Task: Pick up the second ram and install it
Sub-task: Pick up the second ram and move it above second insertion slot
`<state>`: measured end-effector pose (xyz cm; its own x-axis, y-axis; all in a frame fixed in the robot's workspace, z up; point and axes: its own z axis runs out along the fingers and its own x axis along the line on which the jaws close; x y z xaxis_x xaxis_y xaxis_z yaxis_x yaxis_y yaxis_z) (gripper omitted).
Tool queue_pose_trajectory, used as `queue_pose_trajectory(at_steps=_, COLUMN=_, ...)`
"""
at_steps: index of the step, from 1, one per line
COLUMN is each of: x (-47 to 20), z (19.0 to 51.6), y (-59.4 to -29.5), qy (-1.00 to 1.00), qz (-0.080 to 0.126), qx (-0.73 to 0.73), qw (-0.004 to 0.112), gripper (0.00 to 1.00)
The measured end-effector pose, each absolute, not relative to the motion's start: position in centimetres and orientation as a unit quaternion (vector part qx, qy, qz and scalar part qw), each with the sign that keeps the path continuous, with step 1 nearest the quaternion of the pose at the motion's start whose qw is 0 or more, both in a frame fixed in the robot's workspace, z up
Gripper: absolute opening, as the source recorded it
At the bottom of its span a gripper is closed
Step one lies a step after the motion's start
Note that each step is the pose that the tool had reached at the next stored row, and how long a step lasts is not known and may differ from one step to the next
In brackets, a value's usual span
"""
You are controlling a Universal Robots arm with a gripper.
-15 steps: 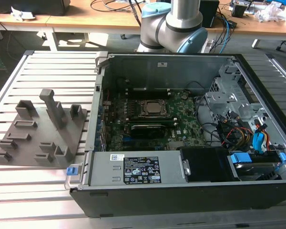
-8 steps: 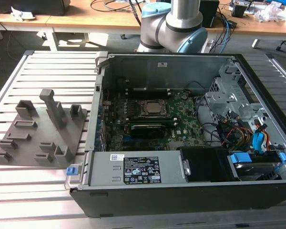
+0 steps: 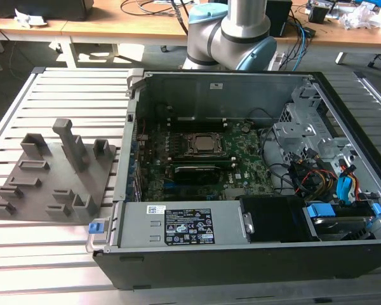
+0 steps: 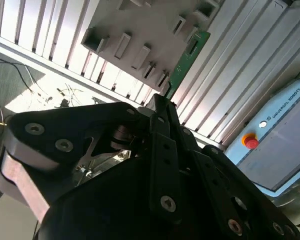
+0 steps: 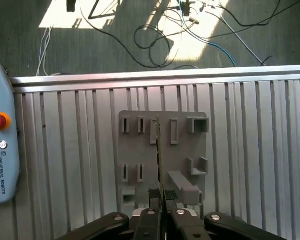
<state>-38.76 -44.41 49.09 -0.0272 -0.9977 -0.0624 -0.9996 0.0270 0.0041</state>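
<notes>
The second ram (image 5: 159,150) is a thin green stick, seen edge-on in the first wrist view. My gripper (image 5: 162,196) is shut on one end of it. In the second wrist view the green ram (image 4: 187,55) sticks out past the black fingertips (image 4: 157,102) toward the grey holder tray (image 4: 140,25). The held ram hangs well above the holder tray (image 5: 140,150), lined up over its middle. In the exterior view the tray (image 3: 44,184) lies at the exterior view's left of the open computer case (image 3: 209,76), with the green motherboard (image 3: 241,168) inside.
The arm's base (image 3: 228,32) stands behind the case. A teach pendant (image 5: 0,145) lies on the slatted metal table (image 5: 250,150) beside the tray. Cables run over the floor (image 5: 155,35) past the table's edge. Drive bays and wiring (image 3: 330,178) fill the case's right end.
</notes>
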Motion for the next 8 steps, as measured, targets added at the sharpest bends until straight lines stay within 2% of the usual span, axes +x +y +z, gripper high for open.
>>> queue_pose_trajectory(at_steps=5, x=-38.5, z=49.0, y=-44.4, qy=0.715, qz=0.022, qx=-0.699, qw=0.019, gripper=0.14)
queue_pose_trajectory(at_steps=8, x=-35.6, z=48.9, y=-44.4, qy=0.715, qz=0.021, qx=-0.699, qw=0.016, gripper=0.14)
